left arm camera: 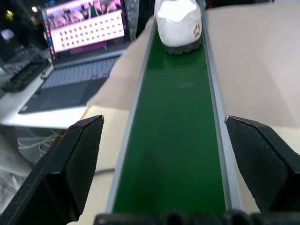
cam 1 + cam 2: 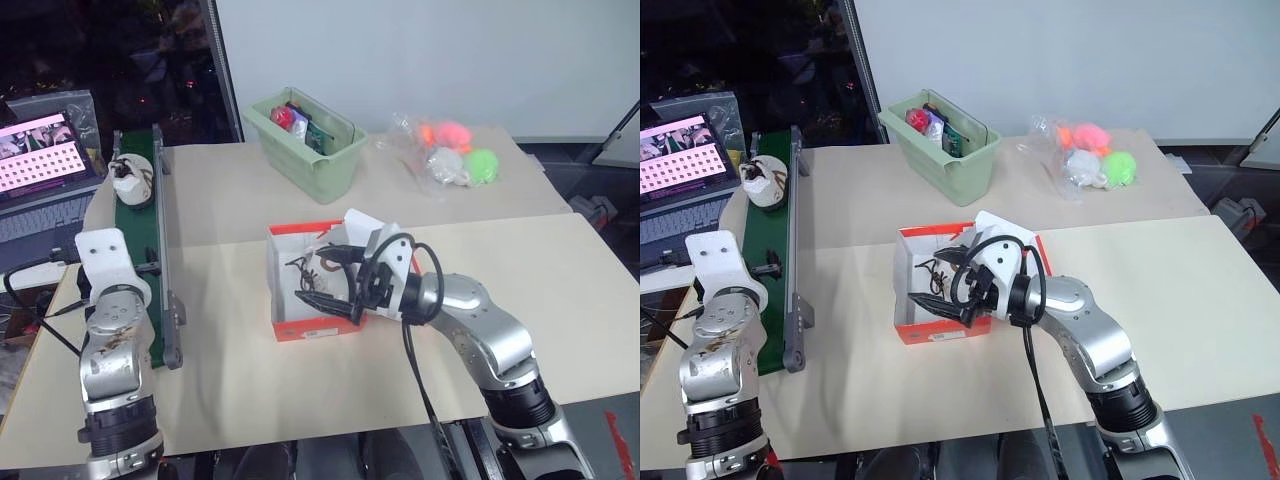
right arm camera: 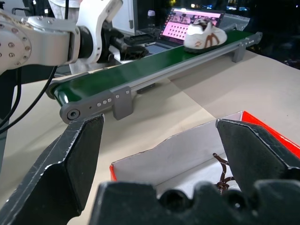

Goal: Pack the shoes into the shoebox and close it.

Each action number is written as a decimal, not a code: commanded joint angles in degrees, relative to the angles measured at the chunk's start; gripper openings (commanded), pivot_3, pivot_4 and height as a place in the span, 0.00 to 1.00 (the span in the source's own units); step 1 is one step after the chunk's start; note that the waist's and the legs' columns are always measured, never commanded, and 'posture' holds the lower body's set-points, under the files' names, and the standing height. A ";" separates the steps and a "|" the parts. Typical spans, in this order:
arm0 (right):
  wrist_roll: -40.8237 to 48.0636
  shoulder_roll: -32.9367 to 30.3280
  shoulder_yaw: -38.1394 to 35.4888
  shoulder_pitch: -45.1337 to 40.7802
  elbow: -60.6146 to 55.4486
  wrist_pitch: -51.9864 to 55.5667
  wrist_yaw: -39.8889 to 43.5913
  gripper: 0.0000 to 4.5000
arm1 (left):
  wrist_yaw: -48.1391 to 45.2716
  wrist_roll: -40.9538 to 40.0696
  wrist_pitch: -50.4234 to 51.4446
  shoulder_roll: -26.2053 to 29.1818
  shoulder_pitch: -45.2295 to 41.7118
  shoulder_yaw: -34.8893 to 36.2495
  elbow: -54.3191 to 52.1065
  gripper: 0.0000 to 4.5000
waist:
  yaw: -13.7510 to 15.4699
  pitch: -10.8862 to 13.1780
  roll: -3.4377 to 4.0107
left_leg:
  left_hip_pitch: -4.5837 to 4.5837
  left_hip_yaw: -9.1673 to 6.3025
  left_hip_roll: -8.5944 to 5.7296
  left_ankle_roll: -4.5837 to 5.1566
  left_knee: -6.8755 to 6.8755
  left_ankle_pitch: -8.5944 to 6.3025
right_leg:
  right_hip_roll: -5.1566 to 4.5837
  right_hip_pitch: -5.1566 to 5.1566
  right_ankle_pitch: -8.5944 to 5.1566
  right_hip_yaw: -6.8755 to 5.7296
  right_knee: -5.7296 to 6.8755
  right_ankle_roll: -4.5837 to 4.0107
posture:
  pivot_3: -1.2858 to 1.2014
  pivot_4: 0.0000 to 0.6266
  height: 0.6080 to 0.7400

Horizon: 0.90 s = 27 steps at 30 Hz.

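Red shoebox (image 2: 312, 328) open on counter (image 2: 560, 300), white inside, dark laces visible.
Left wrist view shows paw print on white shoe (image 1: 179, 23) on green conveyor (image 1: 176, 140); both fingers pairs spread, empty.

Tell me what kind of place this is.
Likely a robotics lab packing station: a green conveyor carrying a shoe, a red shoebox on a paper-covered table, and a laptop alongside.

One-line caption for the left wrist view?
Open left claw poised over the green conveyor belt, a white shoe waiting at its far end.
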 commanded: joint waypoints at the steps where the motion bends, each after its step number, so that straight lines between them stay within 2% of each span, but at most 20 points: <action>1: 1.43 0.42 -1.20 -1.40 -1.64 0.19 -0.34 1.00 | -0.19 -0.05 0.80 -0.33 0.32 0.35 0.03 0.99 | 0.00 0.00 0.00 | 0.00 0.00 0.00 0.00 0.00 0.00 | 0.00 0.00 0.00 0.00 0.00 0.00 | 0.52 0.24 1.00; 27: 2.51 -1.57 -0.40 -0.78 -3.09 0.37 2.19 1.00 | -0.72 -1.50 4.47 -0.86 -0.31 1.10 1.59 0.99 | 0.01 0.00 -0.01 | 0.00 0.00 0.00 -0.01 0.00 -0.01 | 0.00 0.00 0.00 0.00 0.00 0.00 | 0.52 0.24 1.00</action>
